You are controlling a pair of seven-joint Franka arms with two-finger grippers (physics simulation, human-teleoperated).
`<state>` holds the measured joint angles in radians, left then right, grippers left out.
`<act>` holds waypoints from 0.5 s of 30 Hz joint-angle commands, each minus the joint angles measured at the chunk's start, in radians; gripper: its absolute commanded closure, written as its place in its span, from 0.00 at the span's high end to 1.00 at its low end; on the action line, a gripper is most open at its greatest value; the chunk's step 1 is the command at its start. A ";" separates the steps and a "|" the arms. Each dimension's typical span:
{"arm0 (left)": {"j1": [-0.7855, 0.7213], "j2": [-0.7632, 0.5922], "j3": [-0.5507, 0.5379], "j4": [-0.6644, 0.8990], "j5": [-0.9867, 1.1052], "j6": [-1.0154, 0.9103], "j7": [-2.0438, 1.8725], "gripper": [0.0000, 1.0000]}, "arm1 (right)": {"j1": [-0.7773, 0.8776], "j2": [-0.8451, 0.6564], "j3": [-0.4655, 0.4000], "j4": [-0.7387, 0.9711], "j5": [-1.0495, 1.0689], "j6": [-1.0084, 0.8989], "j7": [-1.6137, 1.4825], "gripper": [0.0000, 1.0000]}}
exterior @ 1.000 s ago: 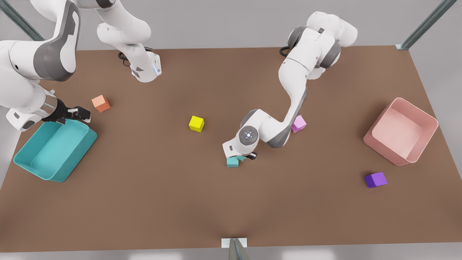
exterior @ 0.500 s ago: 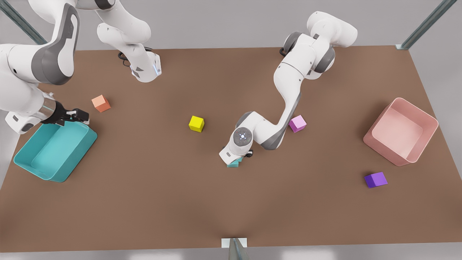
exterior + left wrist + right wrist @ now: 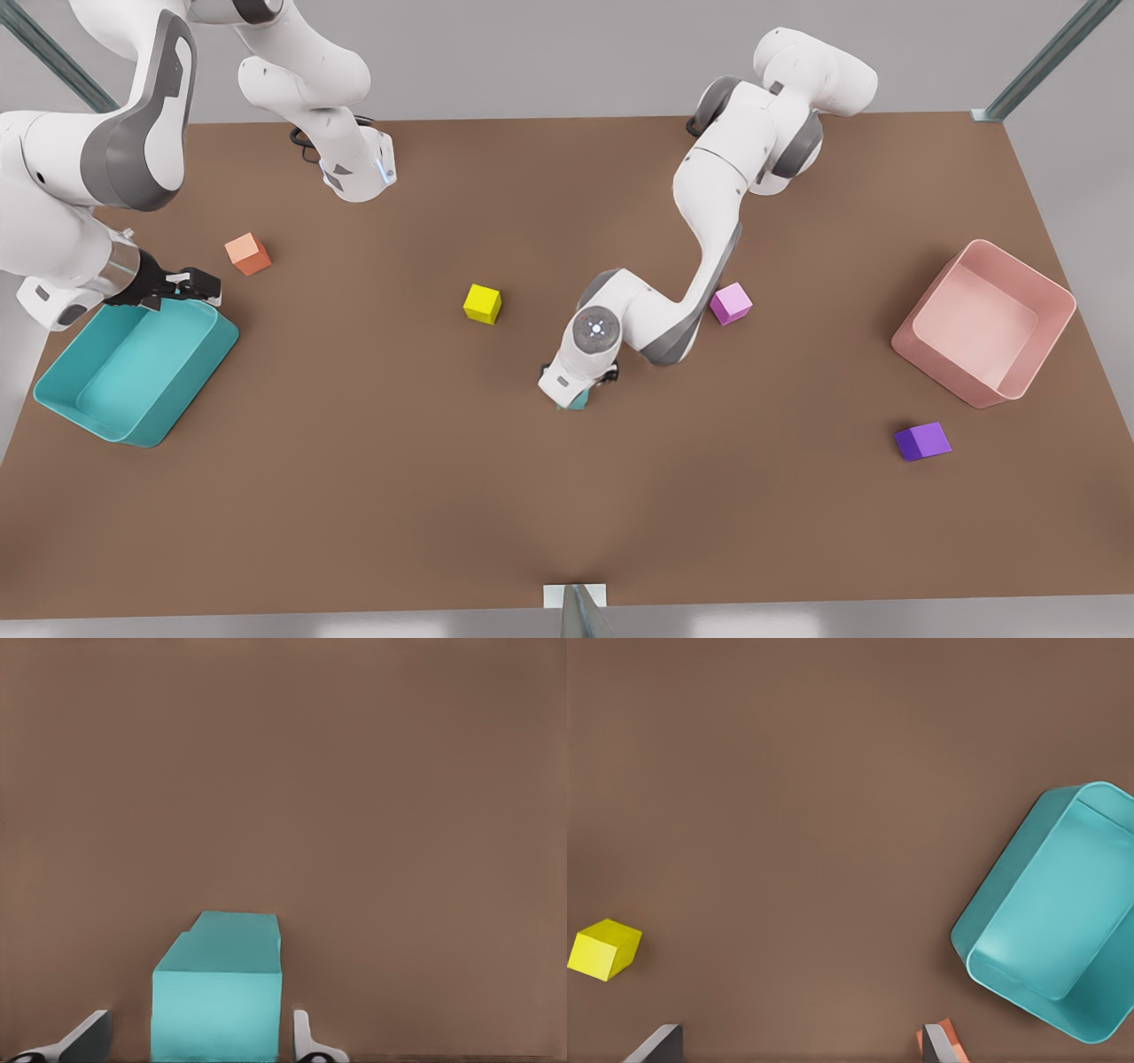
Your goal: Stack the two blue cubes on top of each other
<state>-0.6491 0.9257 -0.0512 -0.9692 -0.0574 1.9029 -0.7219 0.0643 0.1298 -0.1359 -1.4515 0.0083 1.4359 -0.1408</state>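
1. My left gripper [image 3: 199, 1041] straddles the upper small teal cube [image 3: 217, 1010], fingers just apart from it.
2. It rests on the lower teal cube [image 3: 237, 930], mid-table [image 3: 354, 496].
3. My right gripper [image 3: 190, 285] waits, spread wide, above the large teal bin's [image 3: 133, 372] edge.

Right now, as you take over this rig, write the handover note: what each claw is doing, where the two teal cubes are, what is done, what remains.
Left claw: open at the table's centre, fingers either side of the near teal cube, not clamping it.
Right claw: open, waiting by the teal bin.
Second teal cube: touching the first, apparently under it, slightly offset.
Done: stack seemingly placed.
Left: lift the left claw away and check the stack.
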 commanded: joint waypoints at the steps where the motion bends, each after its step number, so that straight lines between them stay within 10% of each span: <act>1: -0.001 -0.090 -0.003 0.001 -0.001 -0.237 -0.133 1.00 | 0.000 0.002 -0.001 0.000 0.001 0.001 -0.008 1.00; 4: 0.005 -0.269 0.001 0.020 -0.019 -0.464 -0.188 1.00 | 0.000 0.002 -0.001 0.002 0.001 0.001 -0.008 1.00; 8: 0.379 -0.470 -0.007 0.027 0.171 -0.794 0.492 1.00 | 0.000 -0.001 -0.001 0.002 0.001 0.001 -0.008 1.00; 10: 0.545 -0.726 -0.141 -0.365 0.194 -0.591 0.740 1.00 | 0.000 -0.004 -0.001 0.003 0.001 0.000 -0.008 1.00; 15: 0.542 -0.732 -0.118 -0.367 0.116 -0.616 0.739 1.00 | 0.000 -0.004 -0.001 0.005 -0.001 0.003 -0.008 1.00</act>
<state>-0.1073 0.1978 -0.1690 -1.3323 0.0602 1.3353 -0.4599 0.0642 0.1265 -0.1359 -1.4471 0.0069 1.4383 -0.1453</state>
